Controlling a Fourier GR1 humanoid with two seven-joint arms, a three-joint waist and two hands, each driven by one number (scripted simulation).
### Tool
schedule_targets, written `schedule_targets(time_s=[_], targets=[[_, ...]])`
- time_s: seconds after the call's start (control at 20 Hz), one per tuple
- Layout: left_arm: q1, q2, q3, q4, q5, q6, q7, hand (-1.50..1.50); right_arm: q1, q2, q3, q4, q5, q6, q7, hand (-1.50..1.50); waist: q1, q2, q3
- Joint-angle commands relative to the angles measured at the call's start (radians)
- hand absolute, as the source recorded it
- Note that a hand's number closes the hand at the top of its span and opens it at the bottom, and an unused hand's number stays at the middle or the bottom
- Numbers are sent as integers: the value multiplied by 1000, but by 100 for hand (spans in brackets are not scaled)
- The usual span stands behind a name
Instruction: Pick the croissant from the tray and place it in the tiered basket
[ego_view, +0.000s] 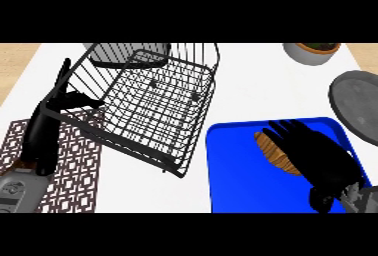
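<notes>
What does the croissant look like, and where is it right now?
The croissant is golden brown with darker stripes across it. It lies flat on the blue tray, near the tray's far end. Only its left side shows, because the right robot hand lies over it, fingers stretched out. It is not yet lifted.
</notes>
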Motion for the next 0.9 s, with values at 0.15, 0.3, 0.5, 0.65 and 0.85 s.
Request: schedule_targets(time_s=[0.15,0.3,0.5,0.65,0.85], targets=[[67,-44,-69,33,76,-124,106,0,-6,34,-24,93,25,-47,-59,-150,6,10,-3],[49,-27,-53,28,85,-145,122,0,16,24,-25,129,46,-76,-101,-150,0,9,-2],[75,-39,-80,-16,80,-139,143,0,29,43,-23,186,57,-100,-135,-150,7,7,-1],[56,-27,-61,-12,96,-155,150,0,-9,81,-31,235,68,-100,-148,-150,8,9,-2],[98,-39,-67,-29,89,-149,139,0,13,97,-37,311,103,-157,-198,-150,4,8,-3]])
